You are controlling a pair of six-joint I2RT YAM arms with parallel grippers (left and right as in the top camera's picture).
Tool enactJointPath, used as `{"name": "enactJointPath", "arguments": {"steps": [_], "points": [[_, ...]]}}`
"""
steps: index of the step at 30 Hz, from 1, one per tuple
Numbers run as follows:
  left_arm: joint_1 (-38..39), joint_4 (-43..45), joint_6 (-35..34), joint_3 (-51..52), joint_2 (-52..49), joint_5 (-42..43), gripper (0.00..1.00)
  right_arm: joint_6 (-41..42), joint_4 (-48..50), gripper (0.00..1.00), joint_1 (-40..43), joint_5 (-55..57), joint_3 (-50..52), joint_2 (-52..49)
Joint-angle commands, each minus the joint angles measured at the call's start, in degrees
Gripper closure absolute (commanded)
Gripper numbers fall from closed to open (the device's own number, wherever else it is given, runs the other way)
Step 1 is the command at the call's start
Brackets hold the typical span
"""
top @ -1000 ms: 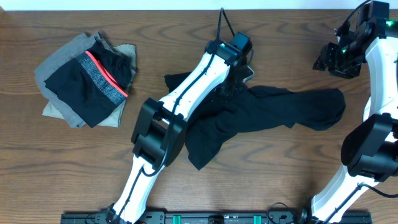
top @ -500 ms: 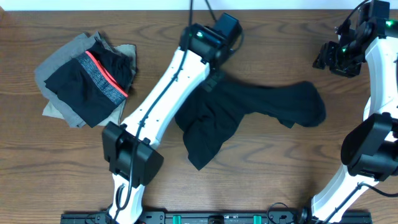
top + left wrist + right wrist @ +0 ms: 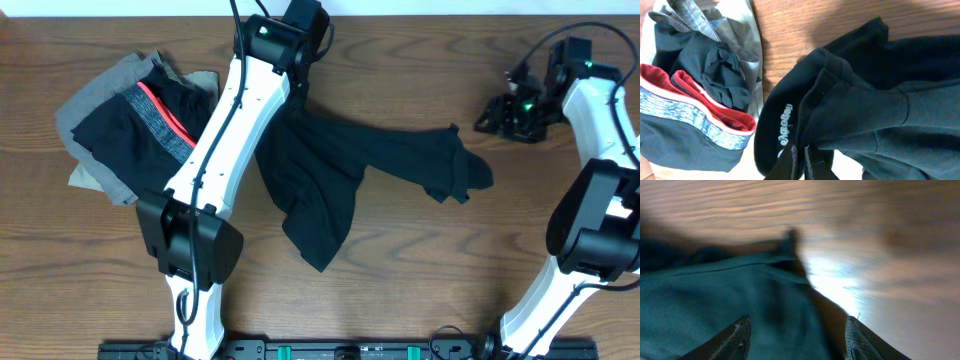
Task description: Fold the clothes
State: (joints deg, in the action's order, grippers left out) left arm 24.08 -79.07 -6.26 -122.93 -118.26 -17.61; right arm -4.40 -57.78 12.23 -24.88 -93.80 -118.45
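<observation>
Clothes lie in two lots on the wooden table [image 3: 450,280]. The larger is a black shirt [image 3: 340,170], crumpled and drawn out across the middle. Its bunched upper end sits under the left wrist at the far side, one long part runs right to a ragged tip, and another flap trails toward the near edge. The smaller lot is a pile [image 3: 130,125] at the far left of grey and tan pieces with a black piece on top (it carries a red stripe beside a flecked blue-grey band). In the left wrist view the shirt's neck lies just beside this pile, bare wood showing between them higher up.

The left arm [image 3: 215,150] reaches from the near edge diagonally up to the far side, passing over the pile's right edge and the shirt's left part. The right arm [image 3: 600,150] stands along the right side, bent back toward the middle.

The left gripper [image 3: 799,156] is pinched tight on the shirt at its neck opening, the two dark fingertips nearly together with black cloth caught between them. The right gripper [image 3: 500,112] is off the shirt's right tip, near it but apart. Its fingers [image 3: 737,337] stand well apart in the blurred wrist view, with dark cloth and wood seen beyond them and nothing gripped.

Smallest is the white label [image 3: 782,125] printed inside the neck, right above the left fingertips; its lettering is too small to read.
</observation>
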Motion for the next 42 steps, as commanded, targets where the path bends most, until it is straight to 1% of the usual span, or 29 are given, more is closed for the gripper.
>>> {"name": "enactJointPath", "arguments": {"steps": [1, 6, 9, 10, 12, 14, 16, 21, 25, 27, 29, 35, 40, 42], "points": [[0.22, 0.02, -1.33, -0.48, 2.95, -1.53, 0.94, -7.39, 1.99, 0.42, -2.67, -12.57, 3.17, -0.11], [0.2, -0.2, -1.62, -0.48, 2.97, -1.53, 0.94, -5.44, 8.57, 0.44, -6.1, -9.07, 8.79, -0.22], [0.22, -0.2, -1.79, -0.48, 2.97, -1.53, 0.94, -3.56, 12.66, 0.49, -7.87, -3.72, 11.76, -0.22], [0.22, -0.33, -1.79, -0.48, 2.97, -1.55, 0.94, -3.06, 13.94, 0.53, -8.33, -2.08, 12.48, -0.22], [0.2, -0.55, -1.75, -0.48, 2.97, -1.55, 0.94, -2.16, 15.63, 0.65, -8.92, 0.17, 13.05, -0.22], [0.17, -0.83, -1.68, -0.48, 2.97, -1.62, 0.94, -1.36, 16.31, 0.83, -9.03, 0.7, 12.98, -0.13], [0.02, -1.42, -1.57, -0.48, 3.02, -2.38, 0.94, -0.48, 16.22, 0.98, -8.81, 0.7, 12.46, 0.28], [-0.09, -3.39, -1.92, -0.48, 3.85, -6.08, 0.94, -1.36, 16.11, 0.99, -7.37, -0.11, 11.61, 4.52], [-0.39, -3.37, -2.62, -0.48, 5.81, -6.27, 0.94, -6.82, 15.58, 0.99, -6.93, -2.64, 11.61, 10.19], [-0.68, -3.43, -2.64, -0.48, 7.02, -6.27, 0.94, -12.57, 15.34, 0.99, -7.02, -5.44, 11.61, 13.57], [-1.01, -3.5, -2.64, -0.48, 7.87, -6.27, 0.94, -14.05, 15.41, 0.99, -6.99, -5.42, 11.61, 15.96], [-2.29, -4.04, -2.64, -0.48, 9.68, -6.27, 0.94, -13.94, 15.76, 0.99, -6.71, -1.97, 11.61, 22.08], [-3.39, -4.87, -2.69, -0.48, 9.73, -6.27, 0.94, -8.98, 15.56, 0.99, -6.71, 7.5, 11.63, 22.99], [-3.65, -5.25, -3.13, -0.48, 9.73, -6.25, 0.94, -8.26, 15.3, 0.99, -6.73, 8.09, 11.65, 22.84]]}}
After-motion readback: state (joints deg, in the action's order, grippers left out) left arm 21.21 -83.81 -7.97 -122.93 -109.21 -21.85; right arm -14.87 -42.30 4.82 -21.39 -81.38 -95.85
